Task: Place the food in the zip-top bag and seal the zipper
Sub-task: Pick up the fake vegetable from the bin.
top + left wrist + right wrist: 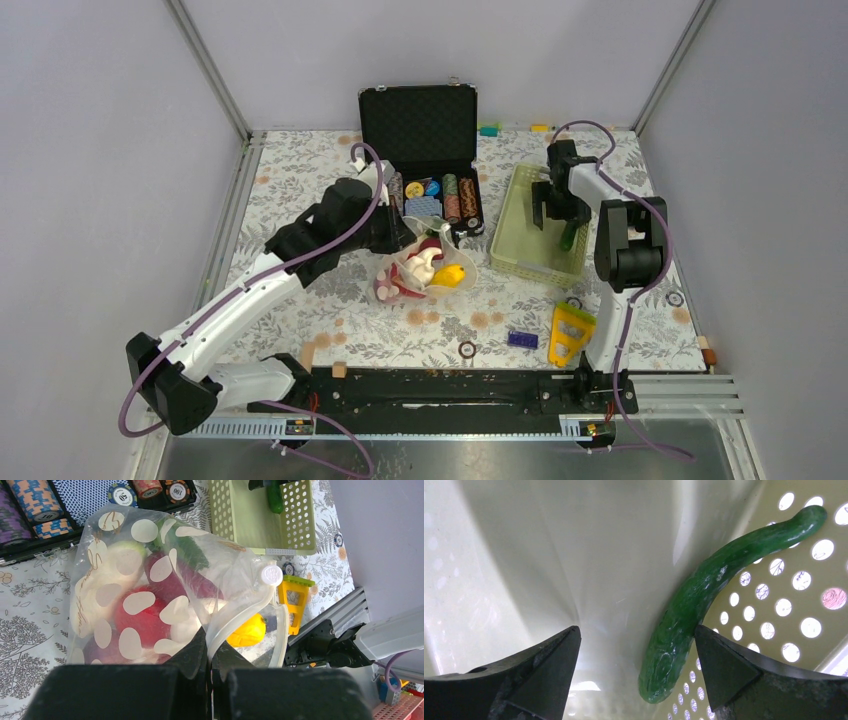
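Observation:
The zip-top bag [425, 268] [150, 580] is a clear pouch with white dots and lies mid-table. Red [142, 620], white, purple and green food shows through it, and a yellow piece [247, 630] [450, 275] sits at its mouth. My left gripper [210, 642] [400, 235] is shut on the mouth edge, pinching the zipper [240, 612] strip. My right gripper [636, 635] [560, 215] hangs open inside the pale green basket [520, 250]. A green cucumber [694, 605] [570, 235] lies between its fingers, close to the right one and leaning on the perforated wall.
An open black case [420, 120] of poker chips stands behind the bag. A yellow tool [570, 330] and a small blue block [522, 339] lie near the front rail. The basket's walls [524, 555] close in around my right gripper.

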You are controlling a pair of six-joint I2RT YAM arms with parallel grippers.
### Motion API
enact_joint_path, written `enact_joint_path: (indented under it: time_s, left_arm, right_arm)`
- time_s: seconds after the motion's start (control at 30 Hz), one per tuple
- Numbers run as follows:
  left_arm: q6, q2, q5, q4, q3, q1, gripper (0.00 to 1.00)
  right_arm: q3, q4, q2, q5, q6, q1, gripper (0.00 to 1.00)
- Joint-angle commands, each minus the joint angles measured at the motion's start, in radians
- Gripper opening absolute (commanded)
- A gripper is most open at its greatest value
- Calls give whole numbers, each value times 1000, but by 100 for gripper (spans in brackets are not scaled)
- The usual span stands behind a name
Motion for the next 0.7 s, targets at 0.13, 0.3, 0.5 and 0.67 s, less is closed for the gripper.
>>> enact_joint_path:
  time_s: [0.13,0.3,0.5,0.67]
  left_arm:
    - [14,-8,-14,46,45,16,0]
    - [14,-8,-12,42,47,21,0]
    - [15,-8,-13,45,47,30,0]
    - [14,2,4,53,43,41,0]
  right_arm:
    - [-111,143,-66,-153,-161,11,84]
    - [-112,103,-69,-165,-185,9,69]
    - [-146,93,-133,-239,-222,9,66]
    - [-224,198,-275,-314,-257,9,69]
